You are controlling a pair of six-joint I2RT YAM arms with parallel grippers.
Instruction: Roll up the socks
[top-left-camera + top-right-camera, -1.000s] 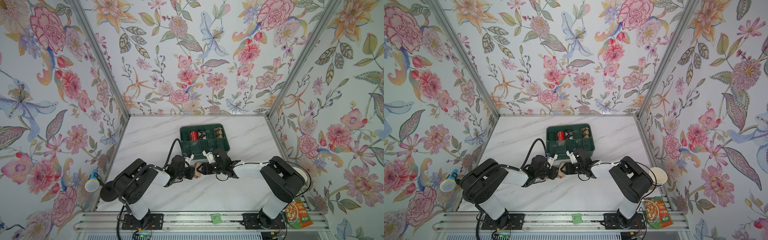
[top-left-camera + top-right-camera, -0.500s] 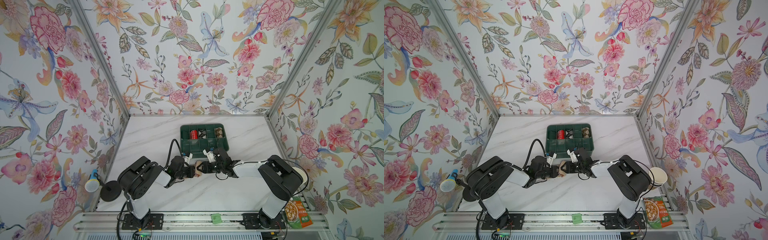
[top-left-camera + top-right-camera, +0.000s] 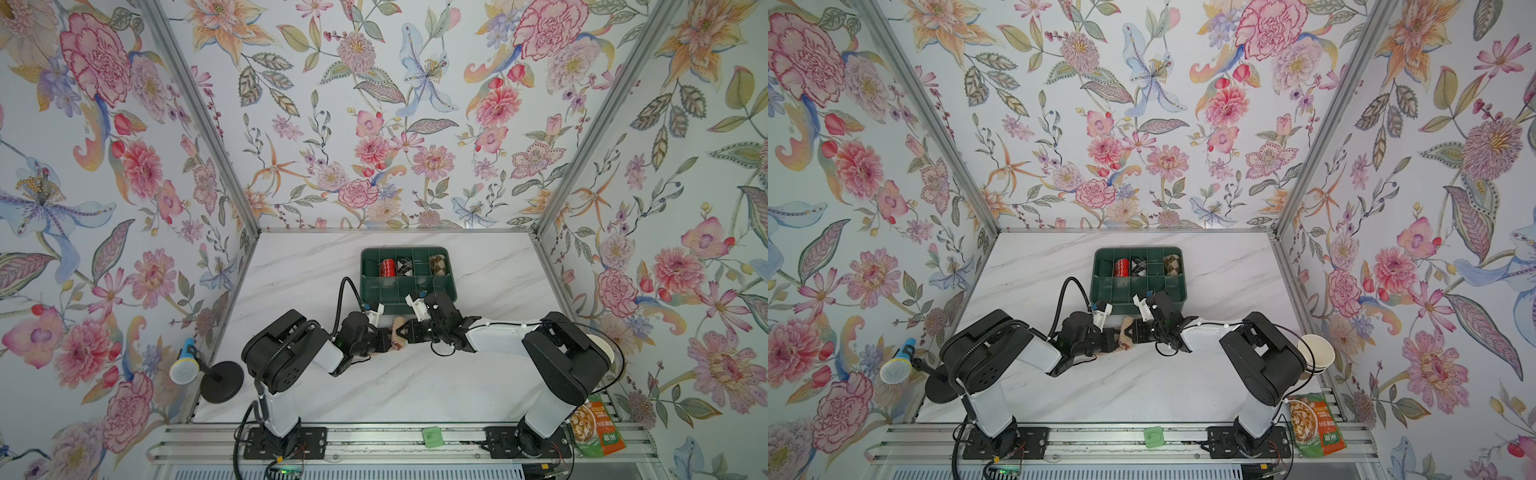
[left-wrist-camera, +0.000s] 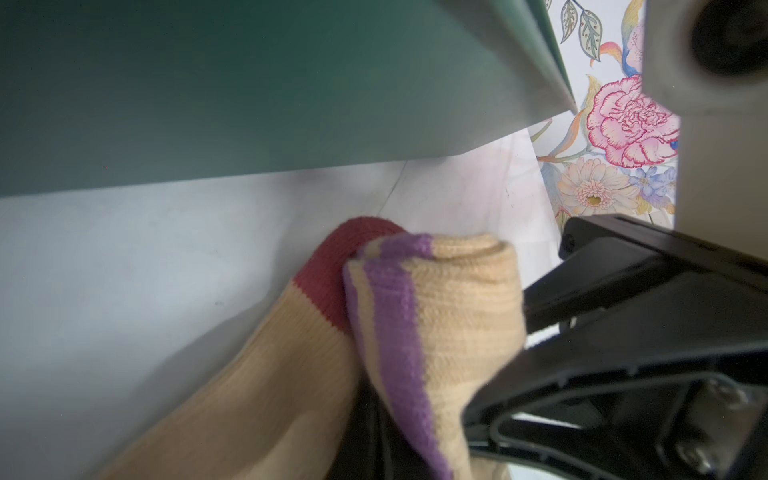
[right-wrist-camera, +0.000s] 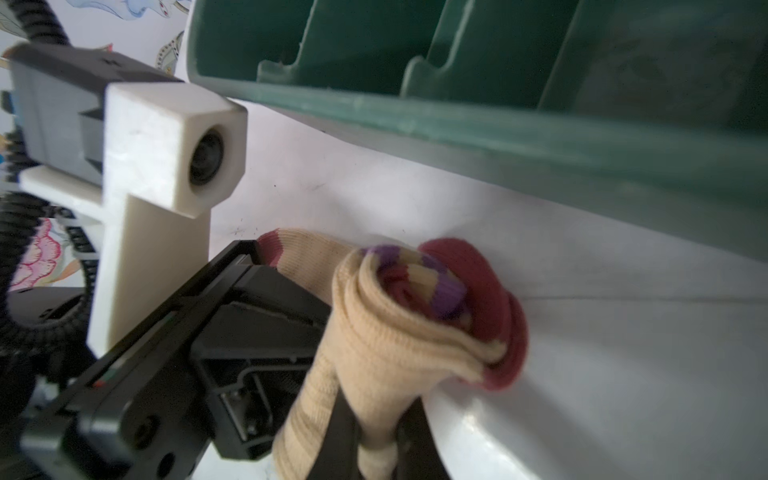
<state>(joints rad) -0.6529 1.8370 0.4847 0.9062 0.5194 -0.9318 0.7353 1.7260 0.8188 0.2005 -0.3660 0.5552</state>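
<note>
My right pincer (image 3: 404,332) has just snapped from half open to closed, and it now pinches the sock (image 5: 415,316) at its rolled end. My left pincer (image 3: 385,338), narrow all the while, clamps the same sock from the opposite side, so the tips nearly meet. I take that closing to mean the roll is now held from both sides, the winding is close to done, and a lift toward the tray (image 3: 451,286) could come next.

The sock is beige with a dark red toe and a purple band, wound into a fat coil whose spiral shows in the right wrist view. A looser beige length runs back toward my left pincer. I think that is the cuff, though the blur there leaves me unsure.

The sock lies on the table (image 3: 415,386) about midway between the left and right edges, just beside the tray's near wall. Three rolled socks (image 3: 390,268) already sit in the tray's back row.
</note>
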